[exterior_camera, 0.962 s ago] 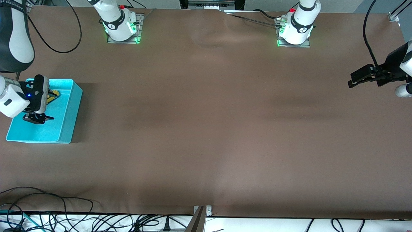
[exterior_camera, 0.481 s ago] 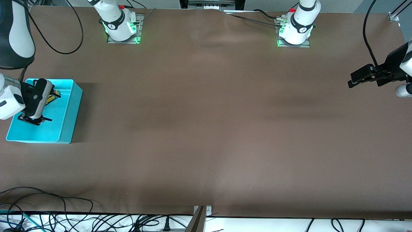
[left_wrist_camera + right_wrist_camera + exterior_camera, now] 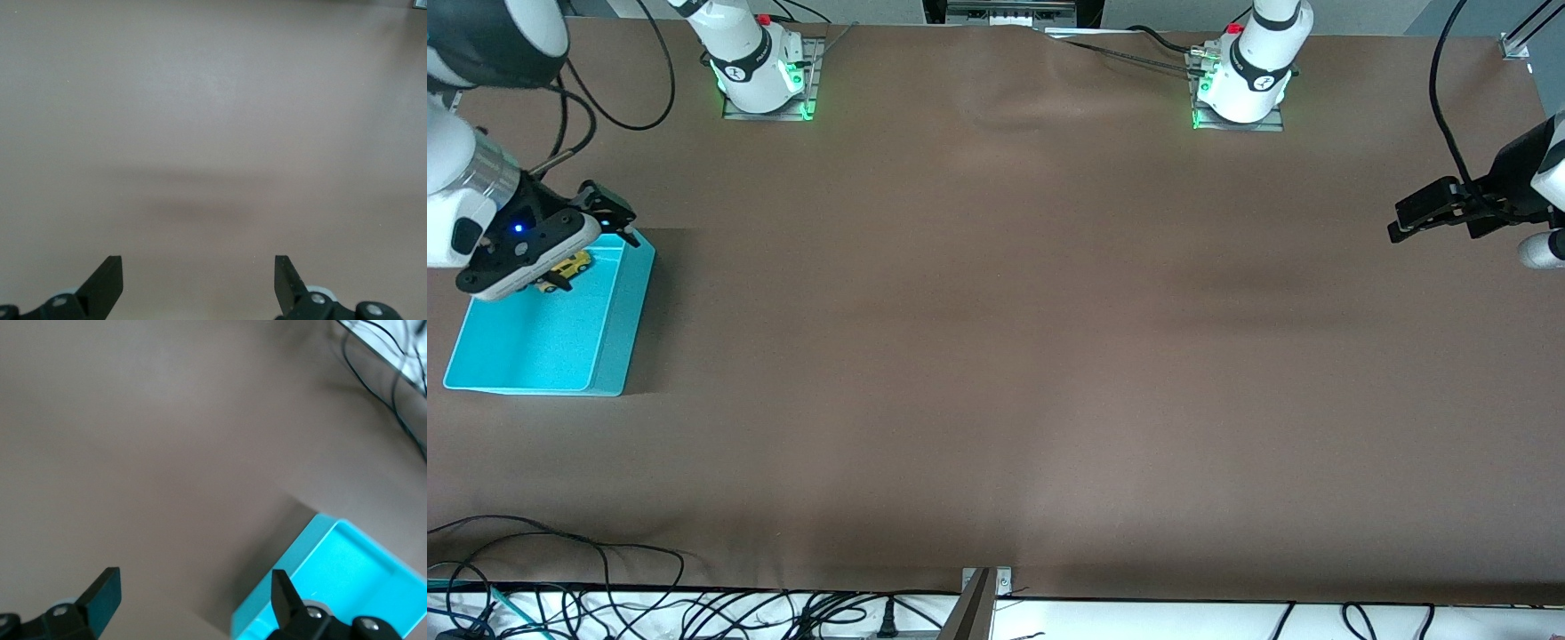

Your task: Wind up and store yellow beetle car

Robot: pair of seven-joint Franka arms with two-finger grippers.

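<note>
You see the yellow beetle car (image 3: 569, 264), tiny and rounded, lying inside the turquoise bin (image 3: 609, 333) (partly hidden) near the bin's wall farthest from the front camera.

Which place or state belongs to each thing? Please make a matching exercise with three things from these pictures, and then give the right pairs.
Things:
1. yellow beetle car
2. right gripper
3. left gripper

Places or states:
A. open, above the bin's corner nearest the right arm's base
B. open, over bare table at the left arm's end
C. lying inside the turquoise bin

Pairs: 1-C, 2-A, 3-B
</note>
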